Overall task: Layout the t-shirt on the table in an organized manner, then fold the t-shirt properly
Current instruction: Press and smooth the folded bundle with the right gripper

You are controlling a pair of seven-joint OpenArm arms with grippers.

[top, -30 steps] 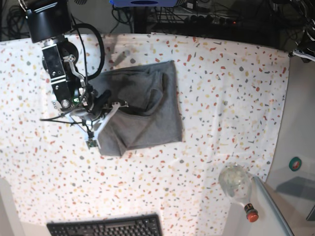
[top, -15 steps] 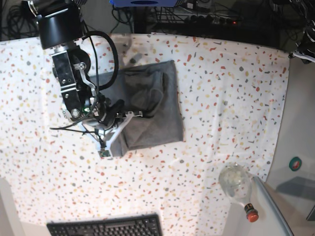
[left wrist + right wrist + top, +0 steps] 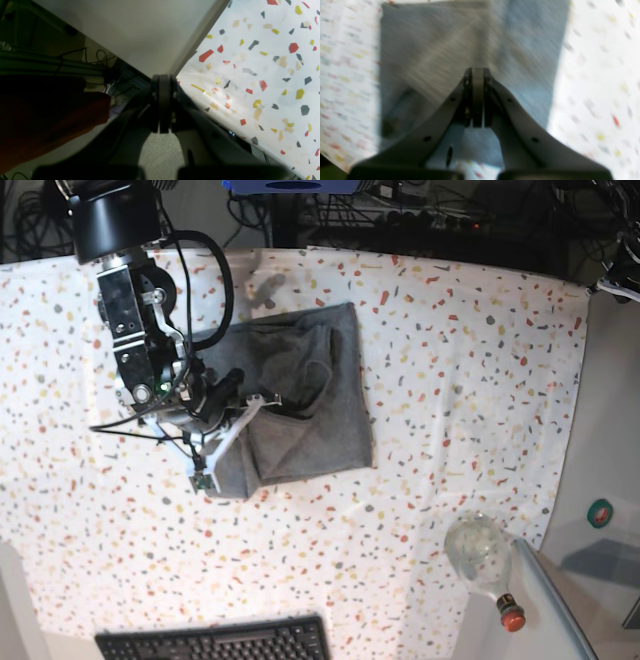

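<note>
Wide bare room is left on the white flecked cloth-covered table (image 3: 470, 360) right of the folded heather-grey t-shirt (image 3: 310, 405). Its left edge is blocked by the black right arm (image 3: 150, 350); well apart, the table's near-right corner is occupied by a clear red-capped bottle (image 3: 482, 560).

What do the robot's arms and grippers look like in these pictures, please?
The right arm is black and silver metal with looped black cables, a small green light and white brackets at the wrist. The right gripper and left gripper share dark, smoothly curved fingers with small holes and flat pads.

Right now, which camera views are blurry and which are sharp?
Right wrist view: heavy motion blur smears the t-shirt and the table flecks; only the shut right fingers look fairly crisp. Left wrist view: flecks sharp, left side dark. Base view: sharp and evenly lit.
</note>
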